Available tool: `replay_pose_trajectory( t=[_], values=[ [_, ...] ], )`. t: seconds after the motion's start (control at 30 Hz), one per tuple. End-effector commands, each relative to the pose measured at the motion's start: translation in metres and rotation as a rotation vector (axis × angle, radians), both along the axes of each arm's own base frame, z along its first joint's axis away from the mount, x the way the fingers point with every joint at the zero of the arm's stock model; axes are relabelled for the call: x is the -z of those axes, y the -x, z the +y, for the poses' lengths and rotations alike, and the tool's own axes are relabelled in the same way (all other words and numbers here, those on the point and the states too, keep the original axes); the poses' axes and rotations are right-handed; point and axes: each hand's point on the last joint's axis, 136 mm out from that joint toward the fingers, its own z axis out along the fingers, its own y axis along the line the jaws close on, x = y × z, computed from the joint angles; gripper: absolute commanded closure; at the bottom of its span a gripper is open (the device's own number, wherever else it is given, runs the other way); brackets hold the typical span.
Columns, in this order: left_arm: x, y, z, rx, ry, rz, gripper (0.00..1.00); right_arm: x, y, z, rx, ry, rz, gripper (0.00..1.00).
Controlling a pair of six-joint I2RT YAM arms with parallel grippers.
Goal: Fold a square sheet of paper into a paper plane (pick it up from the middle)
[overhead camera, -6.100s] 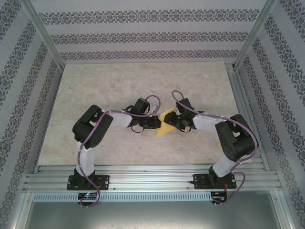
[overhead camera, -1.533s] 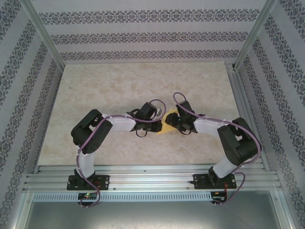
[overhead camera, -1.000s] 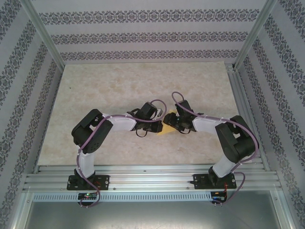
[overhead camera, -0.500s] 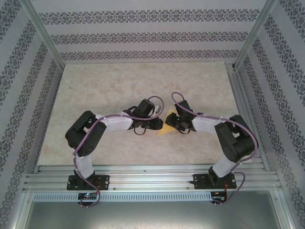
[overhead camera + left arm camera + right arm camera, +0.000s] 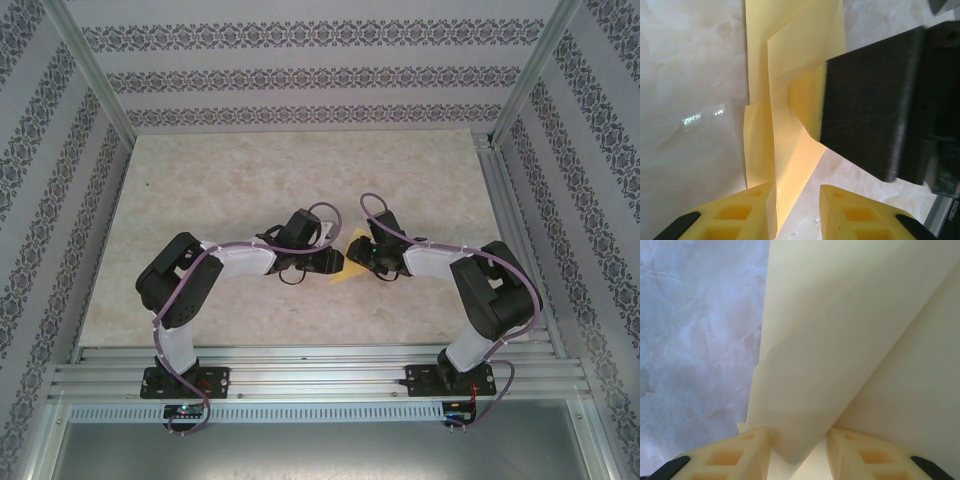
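Lying on the table (image 5: 250,180) between the left gripper (image 5: 333,262) and the right gripper (image 5: 360,257), the paper (image 5: 345,272) is a folded yellow shape with several creases. From above, the two grippers meet nearly tip to tip over it.

In the left wrist view the left fingers (image 5: 740,217) stand apart. A long folded edge of the paper runs down into the gap between them. It touches the inner face of the finger on the left of that view and stays clear of the other, so nothing is pinched. Just ahead of those fingertips, one black finger (image 5: 870,95) of the right gripper, yellow pad forward, rests against a raised flap of the paper.

In the right wrist view the right fingers (image 5: 740,457) are also apart. A raised, pointed fold of the paper stands in the gap and reaches both inner faces. I cannot tell whether they squeeze it or merely bracket it. Beyond the fingertips the paper spreads wide, with bare table off to the left of the left-hand finger.

Against a second ago, about as much yellow shows between the two sets of fingers, and the left arm's elbow sits farther left. Six seconds ago the paper showed as a wider triangle between them.
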Motion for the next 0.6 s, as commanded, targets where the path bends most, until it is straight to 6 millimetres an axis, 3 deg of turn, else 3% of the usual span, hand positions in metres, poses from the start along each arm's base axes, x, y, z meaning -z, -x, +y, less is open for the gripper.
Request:
replay_pose_trajectory(
  t=[0.0, 0.17, 0.33, 0.57],
  values=[
    [-0.005, -0.010, -0.010, 0.014, 0.051, -0.005, 0.68, 0.016, 0.011, -0.015, 0.041, 0.000, 0.038, 0.62],
    [-0.006, -0.014, -0.016, 0.027, 0.086, -0.006, 0.67, 0.001, 0.007, -0.009, 0.025, -0.072, 0.000, 0.61],
    [-0.010, -0.018, -0.019, 0.040, 0.107, -0.023, 0.67, 0.001, 0.006, -0.005, 0.019, -0.120, 0.005, 0.61],
    [0.001, -0.022, -0.021, 0.053, 0.084, -0.023, 0.69, 0.001, 0.005, -0.001, 0.019, -0.164, 0.004, 0.63]
  ],
)
